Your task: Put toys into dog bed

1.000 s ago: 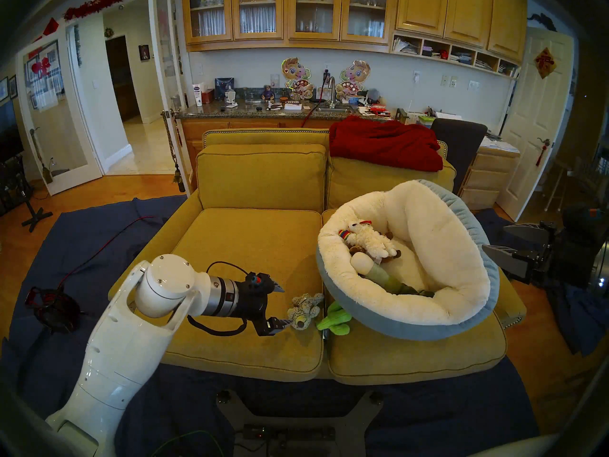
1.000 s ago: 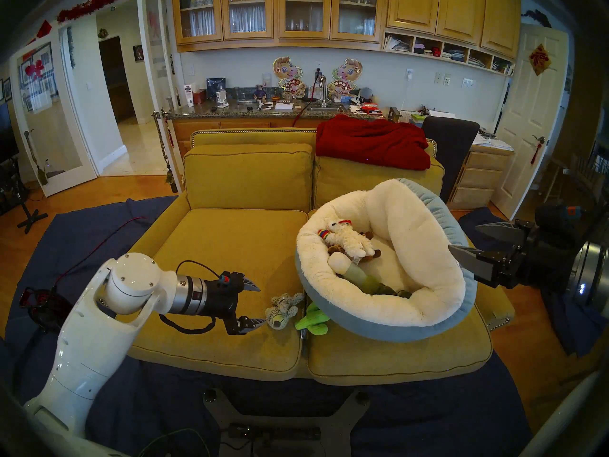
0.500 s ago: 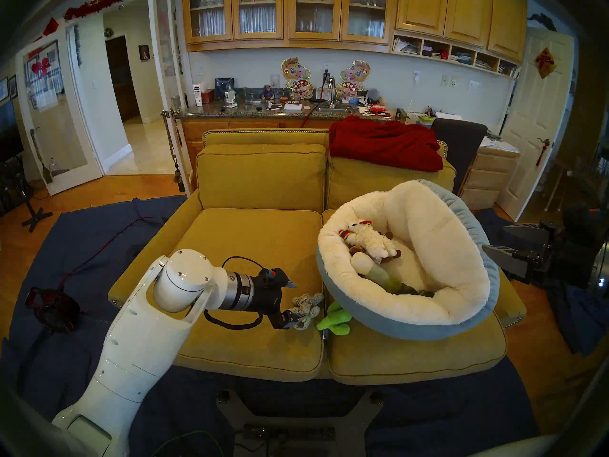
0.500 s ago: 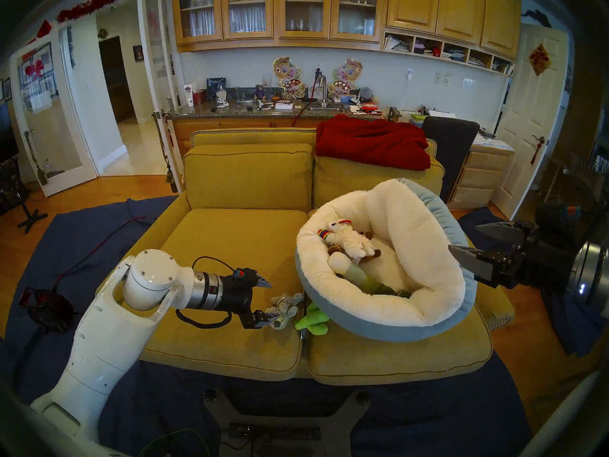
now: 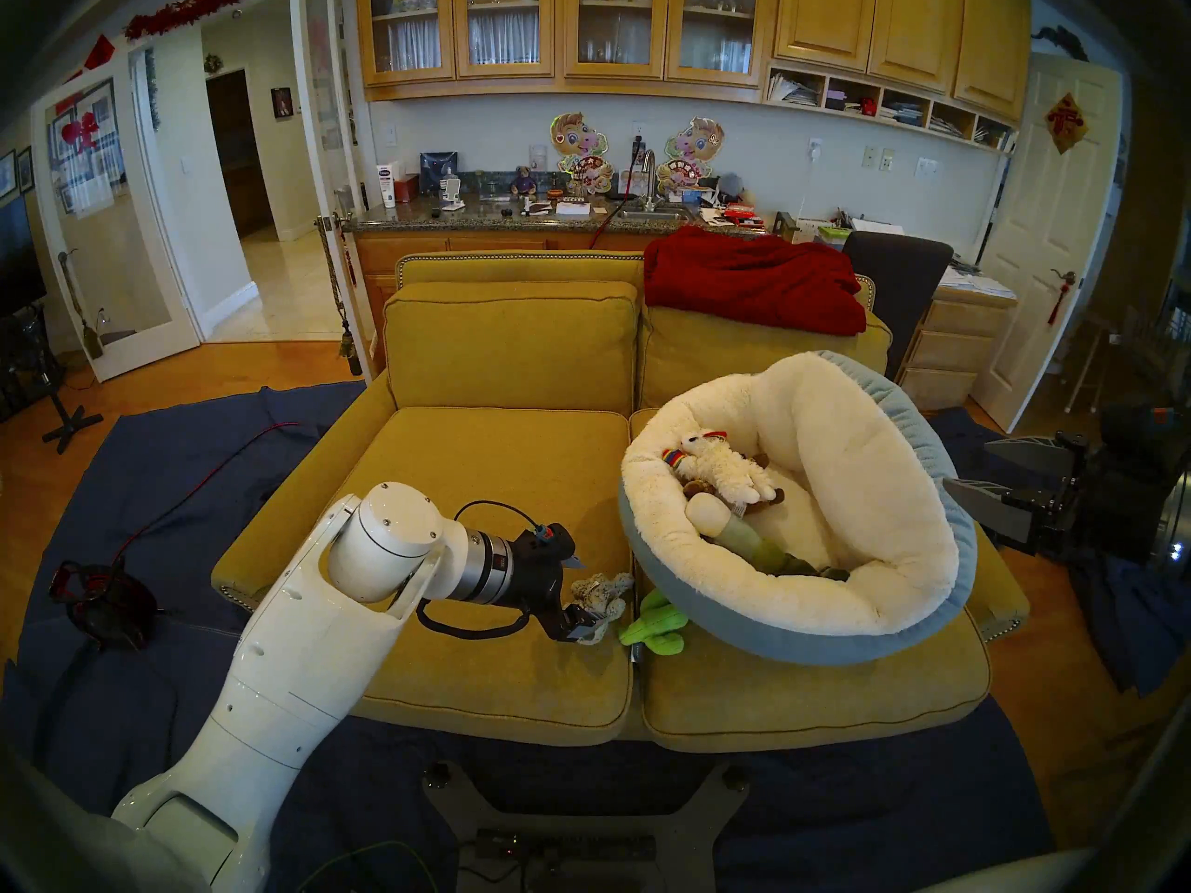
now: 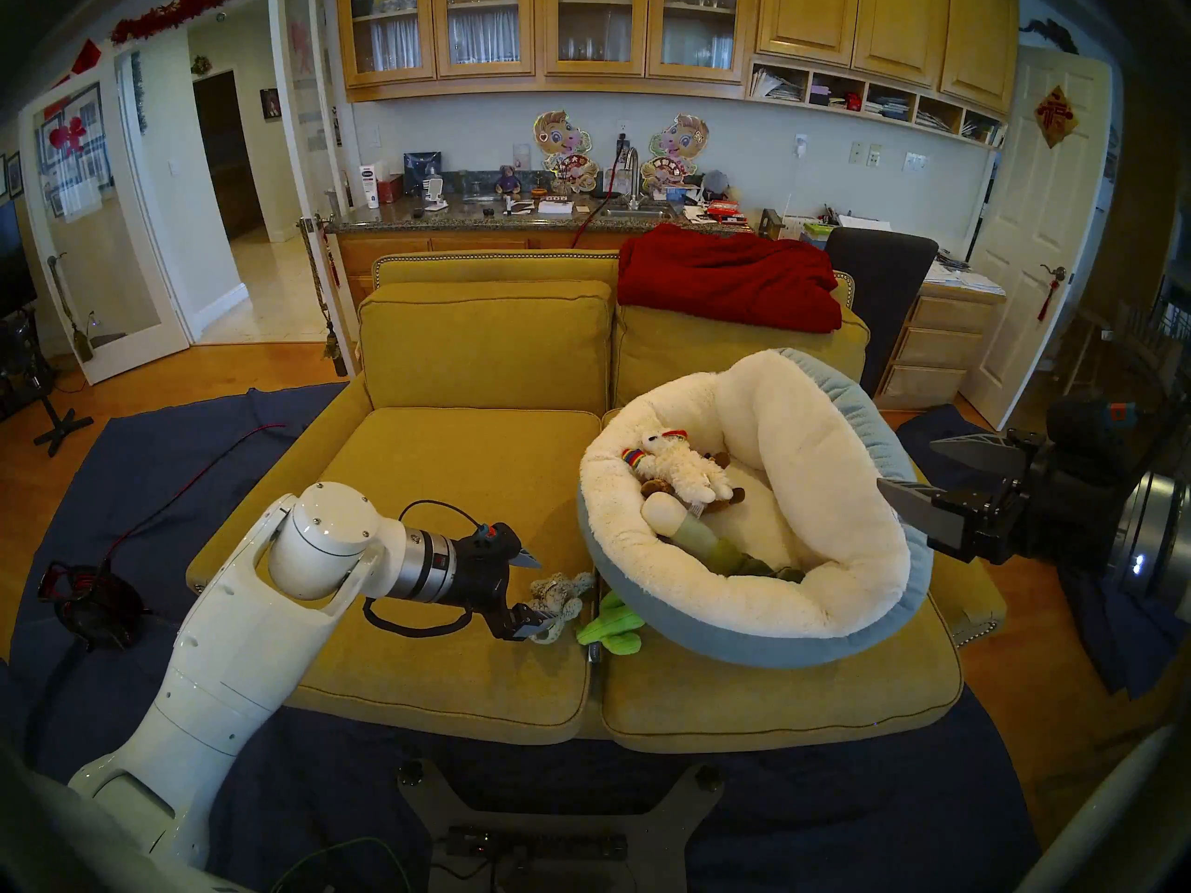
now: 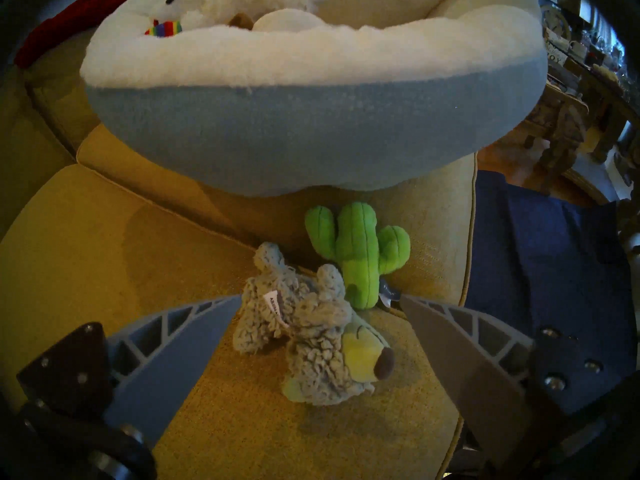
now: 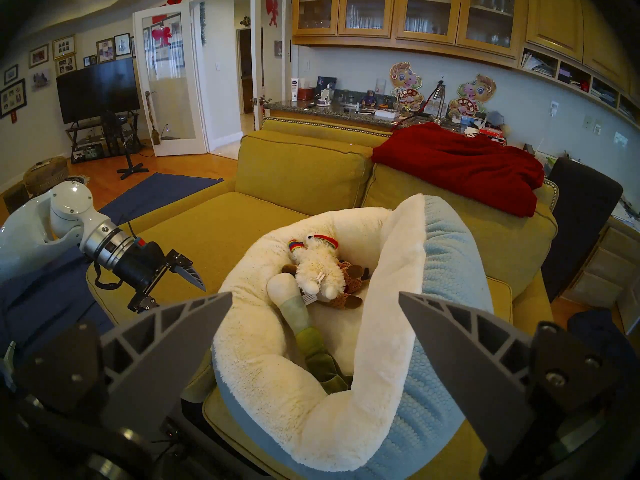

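3 of 5 toys in the dog bed (image 5: 799, 637) rn; grey animal (image 7: 311, 334) & cactus (image 7: 356, 250) left. Left gripper (image 7: 317, 301) jaws released around the grey one, right gripper (image 8: 315, 299) jaws released, empty.

- brown knitted animal (image 5: 699, 488): mostly buried under white lamb (image 5: 725, 466); only head and paw ends show.
- leek (image 5: 747, 537): dark leaf end dips behind dog bed (image 5: 805, 640) near rim, around 5 o'clock of the bowl.
- grey animal (image 5: 602, 598): head view, its 7 o'clock part covered by left gripper (image 5: 577, 598) lower finger.
- cactus (image 5: 651, 624): top tucked under the bed's overhang.
- right gripper (image 5: 996, 482): arm cut off at frame's 3 o'clock edge.
- tag on grey animal, wrist view: text too small to read.
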Available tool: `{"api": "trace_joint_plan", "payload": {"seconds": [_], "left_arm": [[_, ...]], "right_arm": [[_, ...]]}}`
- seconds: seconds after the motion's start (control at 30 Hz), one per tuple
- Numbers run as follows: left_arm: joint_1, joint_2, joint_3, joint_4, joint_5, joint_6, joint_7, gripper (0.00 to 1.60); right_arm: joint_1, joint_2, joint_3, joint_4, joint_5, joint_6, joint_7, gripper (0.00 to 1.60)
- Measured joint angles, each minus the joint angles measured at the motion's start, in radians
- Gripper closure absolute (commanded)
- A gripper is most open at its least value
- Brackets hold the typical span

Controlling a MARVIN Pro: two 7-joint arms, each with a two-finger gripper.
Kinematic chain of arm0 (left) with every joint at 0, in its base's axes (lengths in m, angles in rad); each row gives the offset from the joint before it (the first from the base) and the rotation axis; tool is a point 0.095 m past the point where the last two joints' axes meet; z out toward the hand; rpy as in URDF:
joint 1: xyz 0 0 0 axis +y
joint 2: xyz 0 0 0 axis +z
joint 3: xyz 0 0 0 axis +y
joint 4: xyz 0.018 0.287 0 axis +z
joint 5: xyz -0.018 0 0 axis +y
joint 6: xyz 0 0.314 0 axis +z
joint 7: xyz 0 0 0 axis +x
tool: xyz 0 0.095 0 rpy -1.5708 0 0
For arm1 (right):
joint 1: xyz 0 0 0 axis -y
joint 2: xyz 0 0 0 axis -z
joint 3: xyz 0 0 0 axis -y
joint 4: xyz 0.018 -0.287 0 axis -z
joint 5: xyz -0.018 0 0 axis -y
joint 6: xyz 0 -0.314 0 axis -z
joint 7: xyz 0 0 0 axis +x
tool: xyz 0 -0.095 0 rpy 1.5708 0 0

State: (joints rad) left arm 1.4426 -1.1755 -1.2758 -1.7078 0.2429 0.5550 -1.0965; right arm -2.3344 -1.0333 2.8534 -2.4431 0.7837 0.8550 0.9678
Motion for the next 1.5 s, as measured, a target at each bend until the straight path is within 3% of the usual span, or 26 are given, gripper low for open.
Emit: {"api": "trace_joint_plan", "payload": {"seconds": [0.5, 0.63, 0.7, 0.73, 0.9, 1.13, 1.23, 1.27, 1.33, 1.37, 1.43, 1.47, 1.5], "left_arm": [[-0.037, -0.012, 0.022, 0.091, 0.019, -0.002, 0.013, 0.0], [-0.041, -0.012, 0.028, 0.106, 0.032, -0.003, 0.012, 0.16], [-0.042, -0.012, 0.033, 0.111, 0.04, -0.003, 0.01, 0.13], [-0.044, -0.011, 0.037, 0.114, 0.044, -0.001, 0.007, 0.02], [-0.048, -0.005, 0.046, 0.118, 0.052, 0.012, -0.017, 0.0], [-0.049, 0.006, 0.047, 0.119, 0.051, 0.023, -0.043, 0.13], [-0.049, 0.01, 0.047, 0.119, 0.049, 0.024, -0.051, 0.33], [-0.049, 0.01, 0.047, 0.119, 0.049, 0.024, -0.053, 0.47], [-0.049, 0.011, 0.047, 0.119, 0.048, 0.022, -0.056, 0.54], [-0.049, 0.011, 0.047, 0.119, 0.048, 0.022, -0.057, 0.73], [-0.049, 0.011, 0.047, 0.119, 0.047, 0.018, -0.061, 0.96], [-0.049, 0.011, 0.047, 0.119, 0.047, 0.018, -0.061, 0.96], [-0.049, 0.011, 0.047, 0.119, 0.047, 0.017, -0.062, 1.07]], "right_arm": [[0.0, 0.0, 0.0, 0.0, 0.0, 0.0, 0.0, 0.0], [0.0, 0.0, 0.0, 0.0, 0.0, 0.0, 0.0, 0.0], [0.0, 0.0, 0.0, 0.0, 0.0, 0.0, 0.0, 0.0], [0.0, 0.0, 0.0, 0.0, 0.0, 0.0, 0.0, 0.0], [0.0, 0.0, 0.0, 0.0, 0.0, 0.0, 0.0, 0.0], [0.0, 0.0, 0.001, 0.0, 0.0, 0.0, 0.0, 0.0], [0.0, 0.0, 0.001, 0.0, 0.0, 0.0, 0.0, 0.0], [0.0, 0.0, 0.001, 0.0, 0.0, 0.0, 0.0, 0.0], [0.0, 0.0, 0.001, 0.0, 0.0, 0.0, 0.0, 0.0], [0.0, 0.0, 0.001, 0.0, 0.0, 0.0, 0.0, 0.0], [0.0, 0.0, 0.001, 0.0, 0.0, 0.0, 0.0, 0.0], [0.0, 0.0, 0.001, 0.0, 0.0, 0.0, 0.0, 0.0], [0.0, 0.0, 0.001, 0.0, 0.0, 0.0, 0.0, 0.0]]}}
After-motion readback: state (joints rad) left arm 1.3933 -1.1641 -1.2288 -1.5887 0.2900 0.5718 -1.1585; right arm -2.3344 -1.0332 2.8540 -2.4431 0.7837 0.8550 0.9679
